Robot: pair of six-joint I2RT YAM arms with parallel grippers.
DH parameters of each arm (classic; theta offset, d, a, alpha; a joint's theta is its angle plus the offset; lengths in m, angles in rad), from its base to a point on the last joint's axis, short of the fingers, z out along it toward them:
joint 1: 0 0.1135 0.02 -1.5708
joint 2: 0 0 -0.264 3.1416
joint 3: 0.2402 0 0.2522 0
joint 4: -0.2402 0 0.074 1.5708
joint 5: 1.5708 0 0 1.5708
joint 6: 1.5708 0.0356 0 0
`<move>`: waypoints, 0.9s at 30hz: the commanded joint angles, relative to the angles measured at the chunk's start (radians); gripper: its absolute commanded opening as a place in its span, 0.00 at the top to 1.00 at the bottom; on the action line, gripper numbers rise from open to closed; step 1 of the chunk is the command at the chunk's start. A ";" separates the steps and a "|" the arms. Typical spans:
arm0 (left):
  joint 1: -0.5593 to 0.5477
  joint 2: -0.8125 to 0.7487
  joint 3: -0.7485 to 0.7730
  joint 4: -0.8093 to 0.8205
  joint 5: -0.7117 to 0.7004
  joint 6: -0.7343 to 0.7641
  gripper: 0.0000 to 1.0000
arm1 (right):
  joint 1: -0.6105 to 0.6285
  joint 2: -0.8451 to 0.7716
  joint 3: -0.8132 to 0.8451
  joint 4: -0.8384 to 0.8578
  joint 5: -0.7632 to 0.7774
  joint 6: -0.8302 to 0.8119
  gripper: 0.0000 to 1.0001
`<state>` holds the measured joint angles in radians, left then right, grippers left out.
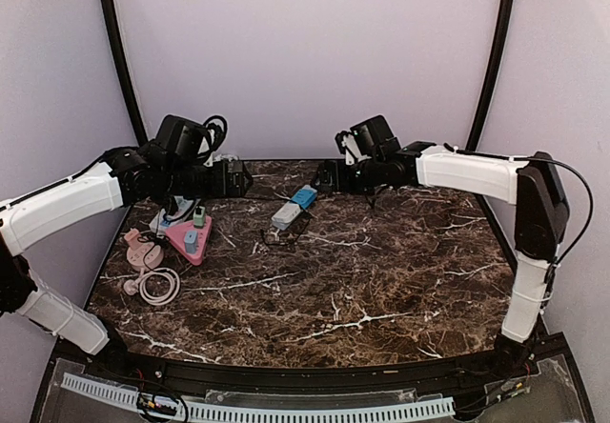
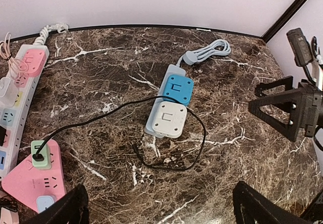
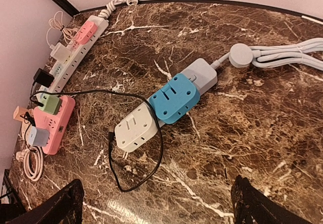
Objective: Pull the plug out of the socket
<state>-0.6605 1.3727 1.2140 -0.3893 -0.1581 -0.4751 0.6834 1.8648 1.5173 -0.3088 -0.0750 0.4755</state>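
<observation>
Left gripper (image 2: 161,204) and right gripper (image 3: 156,199) hold nothing, fingers spread wide; grey power strip (image 3: 202,75) carries two plugs: blue plug (image 3: 174,98), white plug (image 3: 135,127).

1. You will find no text, brand, number or sign that can be read in any of the three views.
2. The blue plug (image 3: 174,99) and white plug (image 3: 135,127) on the grey socket strip (image 3: 202,75) show you only moulded slots.
3. Any print on the pink triangular socket (image 2: 22,182) or the long white power strip (image 2: 21,125) is too small for you to tell.
</observation>
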 commanded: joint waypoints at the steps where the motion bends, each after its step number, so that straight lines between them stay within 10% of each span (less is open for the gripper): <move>1: -0.001 -0.011 -0.022 -0.060 -0.008 -0.035 0.01 | -0.018 0.110 0.111 0.002 -0.079 0.063 0.02; 27: 0.009 -0.059 -0.080 -0.079 0.039 -0.091 0.01 | 0.007 0.348 0.090 0.165 -0.305 0.247 0.48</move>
<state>-0.6563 1.3251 1.1366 -0.4675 -0.1349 -0.5552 0.6849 2.1941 1.6169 -0.1532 -0.4030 0.7086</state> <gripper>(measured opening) 0.989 0.540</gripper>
